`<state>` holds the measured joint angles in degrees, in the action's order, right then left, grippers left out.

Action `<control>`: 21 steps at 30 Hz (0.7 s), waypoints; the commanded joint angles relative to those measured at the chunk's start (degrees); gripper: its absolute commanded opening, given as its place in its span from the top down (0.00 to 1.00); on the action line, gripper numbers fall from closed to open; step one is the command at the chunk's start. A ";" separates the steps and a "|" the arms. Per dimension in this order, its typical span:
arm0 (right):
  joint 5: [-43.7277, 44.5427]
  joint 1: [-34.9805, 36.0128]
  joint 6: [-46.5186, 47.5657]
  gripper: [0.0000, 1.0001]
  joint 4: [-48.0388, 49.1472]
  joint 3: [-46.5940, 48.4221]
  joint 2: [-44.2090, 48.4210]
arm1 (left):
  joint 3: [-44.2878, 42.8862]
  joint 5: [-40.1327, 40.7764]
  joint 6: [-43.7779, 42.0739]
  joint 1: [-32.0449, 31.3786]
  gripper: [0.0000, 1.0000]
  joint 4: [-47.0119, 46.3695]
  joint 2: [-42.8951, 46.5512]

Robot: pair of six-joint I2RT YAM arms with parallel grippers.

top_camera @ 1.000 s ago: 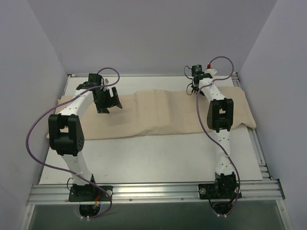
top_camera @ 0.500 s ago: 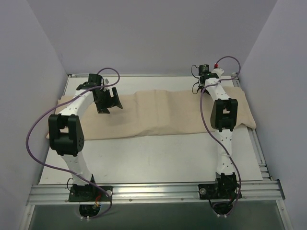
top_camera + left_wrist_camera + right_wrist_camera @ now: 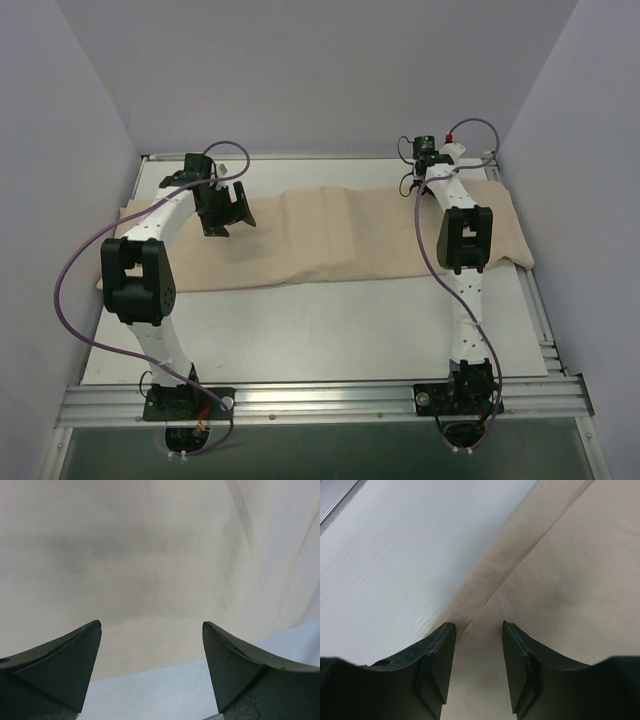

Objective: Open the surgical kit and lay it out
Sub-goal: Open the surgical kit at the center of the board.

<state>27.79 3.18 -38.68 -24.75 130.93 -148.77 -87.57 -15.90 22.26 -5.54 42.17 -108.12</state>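
Top external view shows the large beige cloth wrap [image 3: 330, 235] lying across the far half of the flat white table [image 3: 330, 330]. Its long axis runs left to right, so each arm has one end of it within reach. The right gripper [image 3: 412, 172] sits at the wrap's far right edge. In the right wrist view its jaws stand part-way apart and pinch nothing. A folded edge of the cloth runs diagonally straight into the gap between them, with bare table just to the left of that edge. That puts the right arm nearer to a free flap, and I judge the coming move to be closing on this edge and drawing it outward. The left gripper [image 3: 228, 208] hovers over the wrap's left part, jaws wide and empty, with cloth beneath and a strip of table at the bottom of its wrist view. The wrap looks soft, matt and lightly creased, with a low hump near its middle. None of the kit's contents show, so they are presumably covered.
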 commanded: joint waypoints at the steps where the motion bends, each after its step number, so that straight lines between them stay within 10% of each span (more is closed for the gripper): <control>1: 1.21 -0.81 0.09 0.59 -0.65 2.13 -1.52 | -0.23 -1.24 -0.20 -0.17 0.09 -2.18 1.42; 21: -0.80 -1.77 -1.05 1.00 -0.65 1.52 -0.12 | -0.23 -1.85 0.33 -0.17 0.09 -1.74 1.68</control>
<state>26.94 2.15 -38.85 -24.71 131.39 -148.94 -87.57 -16.86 22.28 -5.54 42.17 -108.12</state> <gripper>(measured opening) 0.023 0.911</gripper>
